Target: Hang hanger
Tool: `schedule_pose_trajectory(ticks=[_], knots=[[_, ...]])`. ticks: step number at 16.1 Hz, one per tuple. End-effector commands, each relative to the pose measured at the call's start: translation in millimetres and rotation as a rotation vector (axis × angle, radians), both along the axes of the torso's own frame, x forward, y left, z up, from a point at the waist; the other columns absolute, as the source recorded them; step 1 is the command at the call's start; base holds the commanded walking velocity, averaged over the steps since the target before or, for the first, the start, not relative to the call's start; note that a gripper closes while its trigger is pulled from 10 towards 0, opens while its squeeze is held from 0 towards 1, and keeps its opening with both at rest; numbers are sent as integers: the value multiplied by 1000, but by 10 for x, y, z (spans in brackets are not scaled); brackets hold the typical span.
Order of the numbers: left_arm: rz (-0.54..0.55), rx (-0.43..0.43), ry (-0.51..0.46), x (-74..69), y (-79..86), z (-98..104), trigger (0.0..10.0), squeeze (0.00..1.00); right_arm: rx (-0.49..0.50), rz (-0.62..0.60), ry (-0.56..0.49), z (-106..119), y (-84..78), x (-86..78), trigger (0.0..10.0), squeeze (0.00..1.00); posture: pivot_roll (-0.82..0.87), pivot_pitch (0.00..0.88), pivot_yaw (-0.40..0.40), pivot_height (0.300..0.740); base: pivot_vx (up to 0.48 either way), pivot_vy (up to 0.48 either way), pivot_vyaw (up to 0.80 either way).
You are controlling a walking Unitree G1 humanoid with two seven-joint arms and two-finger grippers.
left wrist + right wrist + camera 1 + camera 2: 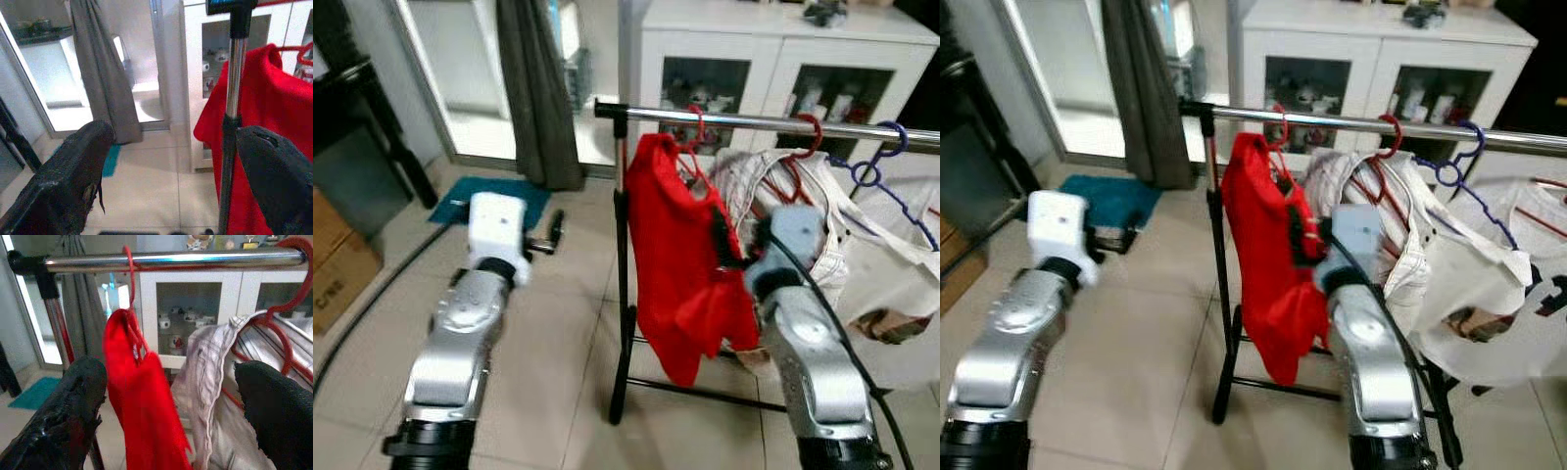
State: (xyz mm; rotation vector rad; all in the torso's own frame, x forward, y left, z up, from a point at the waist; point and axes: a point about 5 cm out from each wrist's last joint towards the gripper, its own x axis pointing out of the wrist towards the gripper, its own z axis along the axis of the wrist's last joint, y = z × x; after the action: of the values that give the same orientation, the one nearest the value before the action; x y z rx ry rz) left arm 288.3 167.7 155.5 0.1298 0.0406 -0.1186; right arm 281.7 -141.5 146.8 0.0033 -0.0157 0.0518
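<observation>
A red garment (pixel 671 264) hangs on a thin red hanger whose hook (pixel 130 279) sits over the chrome rail (pixel 754 121) near its left end. My right gripper (pixel 171 377) is open, with its fingers spread wide just in front of the red garment (pixel 139 401) and nothing held between them. In the left eye view its black fingers (pixel 720 240) lie against the cloth's right side. My left gripper (pixel 176 142) is open and empty, held out left of the rack's upright pole (pixel 230 127).
Further right on the rail hang a striped white garment on a red hanger (pixel 808 137) and a white piece on a blue hanger (pixel 876 166). Behind stand a white glass-door cabinet (pixel 783 59) and a grey curtain (pixel 536 88). A teal mat (pixel 499 196), cardboard box (pixel 337 259) and black cable (pixel 372 304) lie left.
</observation>
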Motion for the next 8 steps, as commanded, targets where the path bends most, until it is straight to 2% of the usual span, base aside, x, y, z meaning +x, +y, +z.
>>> schedule_pose_trajectory(ticks=[1, 5, 8], knots=[[-23, -3, -11, 9, -69, 28, 10000, 1000, -4, -27, 12, -19, -87, 1, 10000, 0, -23, 0, 30, 740, 292, 0, 0], [-21, -8, -13, 8, -62, 31, 10000, 1000, 10, -25, 8, -17, -69, 5, 10000, 0, -20, 0, 30, 740, 282, 0, 0], [-7, -7, -7, 11, -64, 24, 10000, 1000, -56, 56, 39, -50, 22, -5, 10000, 0, -19, 0, 29, 740, 0, 0, 0]])
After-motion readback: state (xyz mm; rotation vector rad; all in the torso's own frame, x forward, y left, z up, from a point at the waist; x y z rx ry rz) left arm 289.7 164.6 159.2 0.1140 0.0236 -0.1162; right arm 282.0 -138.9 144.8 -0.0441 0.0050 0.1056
